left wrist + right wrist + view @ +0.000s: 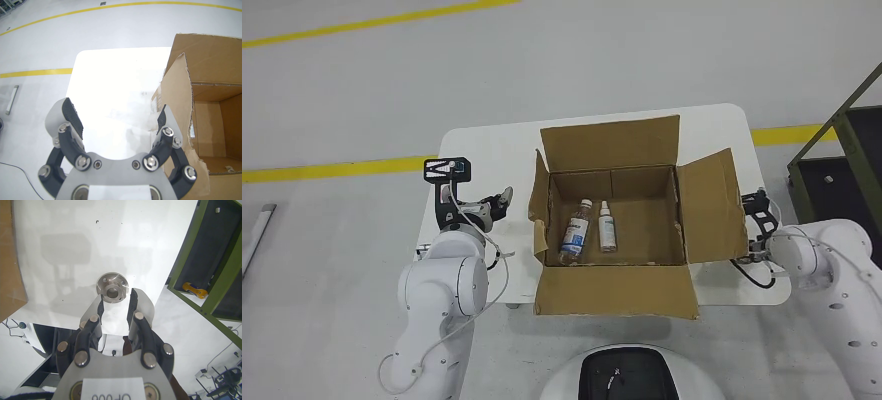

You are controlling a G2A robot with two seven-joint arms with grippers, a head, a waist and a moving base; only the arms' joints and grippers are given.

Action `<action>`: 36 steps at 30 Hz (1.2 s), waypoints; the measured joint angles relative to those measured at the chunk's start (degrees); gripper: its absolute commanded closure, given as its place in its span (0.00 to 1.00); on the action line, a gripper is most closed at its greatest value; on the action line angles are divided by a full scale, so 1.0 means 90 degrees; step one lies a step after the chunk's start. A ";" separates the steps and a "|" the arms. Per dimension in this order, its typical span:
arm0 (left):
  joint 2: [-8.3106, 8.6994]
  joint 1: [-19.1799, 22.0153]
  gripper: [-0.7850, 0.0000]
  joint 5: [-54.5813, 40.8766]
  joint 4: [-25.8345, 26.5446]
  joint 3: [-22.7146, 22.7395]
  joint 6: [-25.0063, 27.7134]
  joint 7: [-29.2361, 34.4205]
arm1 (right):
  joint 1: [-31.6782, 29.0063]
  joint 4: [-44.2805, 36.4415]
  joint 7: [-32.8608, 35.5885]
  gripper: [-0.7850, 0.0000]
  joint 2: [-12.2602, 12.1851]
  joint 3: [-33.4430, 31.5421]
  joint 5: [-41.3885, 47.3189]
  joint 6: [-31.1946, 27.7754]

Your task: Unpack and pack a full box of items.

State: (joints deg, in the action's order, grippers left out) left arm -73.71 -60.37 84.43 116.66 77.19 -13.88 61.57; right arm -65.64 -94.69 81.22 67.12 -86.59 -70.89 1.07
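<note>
An open cardboard box [612, 150] stands in the middle of the white table [492, 150]. Two clear bottles lie side by side on its floor, a larger one [576, 232] and a smaller one [607, 226]. My left gripper [115, 106] hangs open and empty over the table, just beside the box's torn left flap [181, 106]. At the table's right edge my right gripper [117, 292] is open. A round metal flange [112, 290] lies on the table at its fingertips [132, 298], which flank the flange's near rim.
A green metal frame with dark panels [189, 256] stands off the table's right side, with a yellow item [194, 291] on its floor. The box's right flap [712, 220] lies spread toward my right arm. Bare table shows left of the box.
</note>
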 measured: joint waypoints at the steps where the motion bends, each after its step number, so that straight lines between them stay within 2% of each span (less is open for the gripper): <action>1: 0.0000 0.0000 0.00 0.0000 0.0000 0.0000 0.0000 0.0000 | 0.0021 0.0061 -0.0022 0.58 0.0001 0.0026 -0.0012 0.0020; 12: 0.0000 0.0000 0.00 0.0000 0.0000 0.0000 0.0000 0.0000 | 0.0176 0.0446 -0.0112 0.59 0.0013 0.0246 -0.0013 0.0121; 25: 0.0000 0.0000 0.00 0.0000 0.0000 0.0000 0.0000 0.0000 | 0.0255 0.0610 -0.0139 0.67 0.0005 0.0354 0.0011 0.0167; 26: 0.0000 0.0000 0.00 0.0000 0.0000 0.0000 0.0000 0.0000 | 0.0256 0.0617 -0.0145 0.69 0.0004 0.0360 0.0012 0.0167; 27: 0.0000 0.0000 0.00 0.0000 0.0000 0.0000 0.0000 0.0000 | 0.0258 0.0627 -0.0149 0.79 0.0004 0.0367 0.0015 0.0168; 28: 0.0000 0.0000 0.00 0.0000 0.0000 0.0000 0.0000 0.0000 | 0.0262 0.0639 -0.0153 0.83 0.0003 0.0373 0.0018 0.0177; 29: 0.0000 0.0000 0.00 0.0000 0.0000 0.0000 0.0000 0.0000 | 0.0265 0.0646 -0.0157 0.94 0.0003 0.0376 0.0024 0.0185; 30: 0.0000 0.0000 0.00 0.0000 0.0000 0.0000 0.0000 0.0000 | 0.0268 0.0648 -0.0163 1.00 0.0002 0.0377 0.0030 0.0193; 36: 0.0000 0.0000 0.00 0.0000 0.0000 0.0000 0.0000 0.0000 | 0.0195 0.0409 -0.0225 1.00 -0.0021 0.0169 0.0201 0.0311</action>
State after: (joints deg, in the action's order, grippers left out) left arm -73.71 -60.37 84.43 116.66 77.19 -13.88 61.57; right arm -63.88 -91.01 79.19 66.93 -85.06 -69.07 3.88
